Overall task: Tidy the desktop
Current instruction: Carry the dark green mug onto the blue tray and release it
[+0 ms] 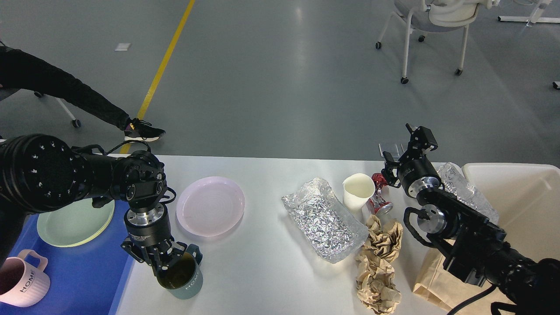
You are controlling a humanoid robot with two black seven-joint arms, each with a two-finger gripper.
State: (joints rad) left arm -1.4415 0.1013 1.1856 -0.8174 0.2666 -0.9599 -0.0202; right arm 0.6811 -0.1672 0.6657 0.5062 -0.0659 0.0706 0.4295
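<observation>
Dark green mug (181, 276), on the desktop (267, 262) just beside the blue tray (87, 275): left gripper (162, 262) closed over its rim; a firm, level lift was advisable; right gripper (404, 151) fully open.

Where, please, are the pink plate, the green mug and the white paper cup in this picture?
pink plate (210, 206), head view, centre of its dish.
green mug (189, 285), head view, outer wall by the lettering.
white paper cup (358, 191), head view, its side wall.
</observation>
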